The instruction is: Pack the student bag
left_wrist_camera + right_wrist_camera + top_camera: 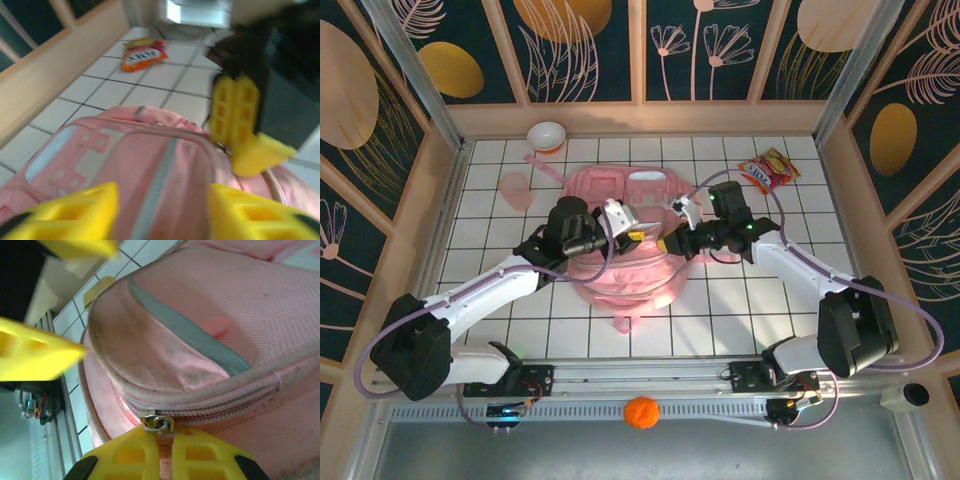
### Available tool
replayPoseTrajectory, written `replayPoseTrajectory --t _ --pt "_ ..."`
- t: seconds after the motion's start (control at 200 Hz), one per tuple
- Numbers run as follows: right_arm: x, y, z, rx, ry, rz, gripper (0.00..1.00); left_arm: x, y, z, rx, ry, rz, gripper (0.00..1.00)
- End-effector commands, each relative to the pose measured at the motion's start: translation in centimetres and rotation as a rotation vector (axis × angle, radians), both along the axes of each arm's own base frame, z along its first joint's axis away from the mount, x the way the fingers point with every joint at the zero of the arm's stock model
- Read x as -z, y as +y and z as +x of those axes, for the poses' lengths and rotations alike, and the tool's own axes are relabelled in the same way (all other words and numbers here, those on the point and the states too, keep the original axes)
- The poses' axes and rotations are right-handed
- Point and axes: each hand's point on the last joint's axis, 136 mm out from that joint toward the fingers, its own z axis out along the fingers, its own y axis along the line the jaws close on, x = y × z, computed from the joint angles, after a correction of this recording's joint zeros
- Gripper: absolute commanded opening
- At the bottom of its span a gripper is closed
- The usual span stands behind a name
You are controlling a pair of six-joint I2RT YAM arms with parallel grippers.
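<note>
One large pink fabric backpack (625, 285) with pale front panels lies flat at the middle of the white tiled bench (720, 320), between the two arms. At its zip, the right claw (159, 442) is clenched on the small metal zip pull (157, 422), and a pink strip shows between its yellow fingers. The left claw (160, 210) hangs released just above the backpack's front panel, its fingers spread wide. Farther off, a red and orange snack packet (767, 170) lies near the bench's far right corner and a white bowl (547, 135) near the far left. An orange ball (641, 411) sits below the arms' rail.
</note>
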Motion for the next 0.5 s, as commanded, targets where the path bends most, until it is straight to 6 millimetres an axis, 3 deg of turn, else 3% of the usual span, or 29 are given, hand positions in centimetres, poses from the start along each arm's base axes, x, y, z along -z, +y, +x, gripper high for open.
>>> replayPoseTrajectory --t 0.0,0.14,0.28,0.495 --pt "-0.5 -0.9 0.5 0.069 0.054 0.010 0.00 -3.3 3.4 2.8 -0.269 0.118 -0.197 0.64" --pt "0.3 -0.4 0.3 0.069 0.100 -0.029 0.00 0.3 8.5 3.9 -0.516 0.416 -0.288 0.65" --pt "0.8 -0.3 0.3 0.100 0.116 -0.058 0.00 4.8 11.7 2.5 -0.706 0.592 -0.365 0.65" --pt "0.4 -0.2 0.2 0.119 0.113 -0.056 0.00 9.1 12.3 0.4 -0.799 0.809 -0.462 0.63"
